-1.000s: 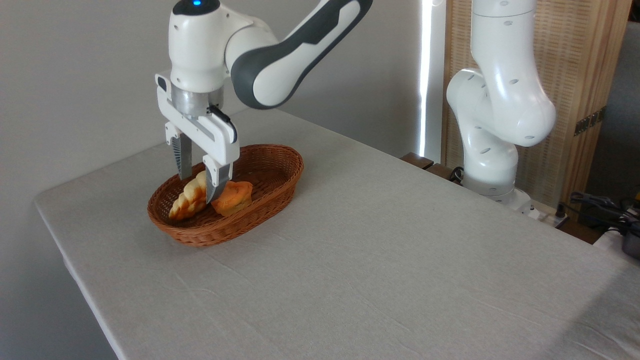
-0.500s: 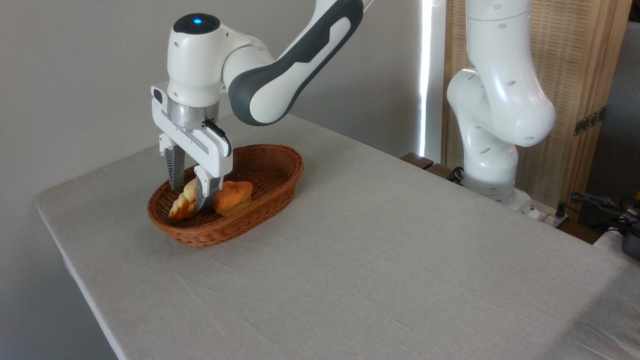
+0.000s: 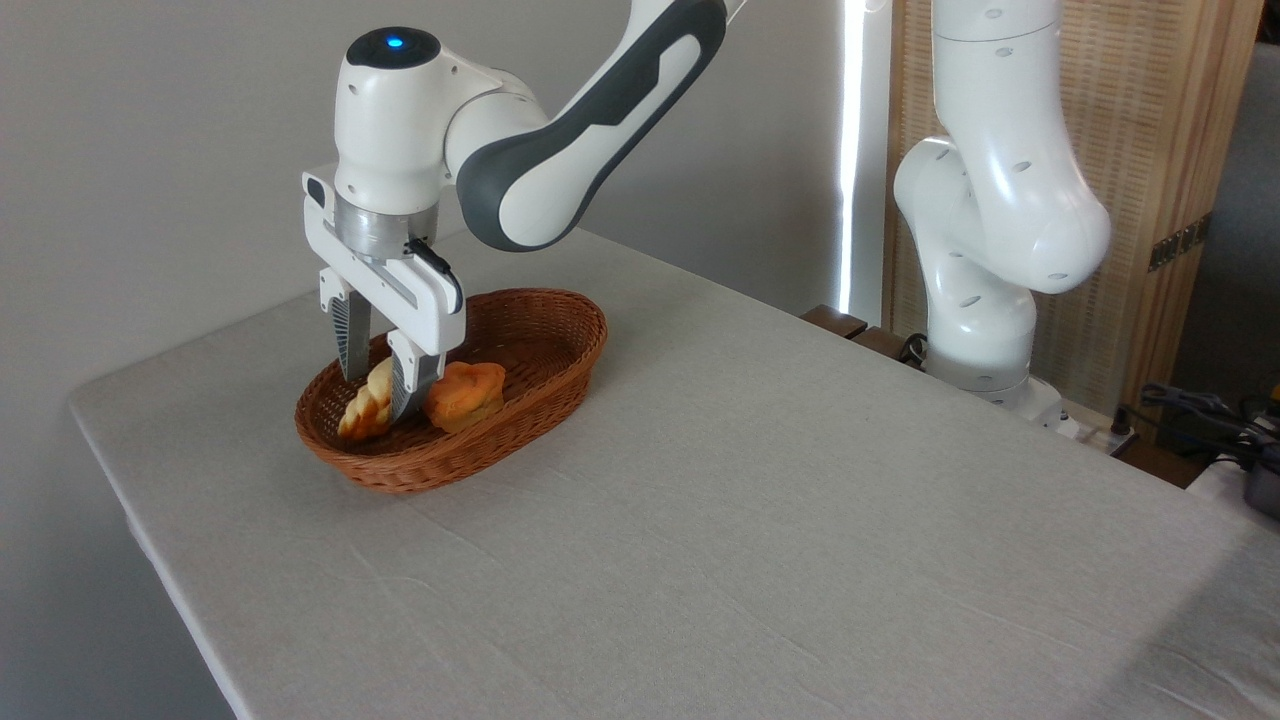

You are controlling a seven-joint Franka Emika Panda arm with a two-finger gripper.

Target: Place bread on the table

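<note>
The bread (image 3: 358,416), a pale golden braided loaf, lies in the left end of a brown wicker basket (image 3: 566,316) on the grey-beige table (image 3: 760,500). My gripper (image 3: 376,398) points down at a slant into the basket and is open. One finger stands behind the loaf and the other in front of it, so the loaf's upper middle sits between them. The front finger hides part of the loaf. I cannot tell whether the pads touch it.
An orange-brown muffin-like bun (image 3: 466,394) lies in the basket just right of the front finger. The arm's white base (image 3: 985,300) stands at the table's far right edge, with a wooden screen (image 3: 1150,120) behind it. Cables (image 3: 1200,410) lie at the far right.
Since one second ago the gripper has come down and a little left into the basket, its fingers now astride the bread. Over the last half second nothing visibly moved.
</note>
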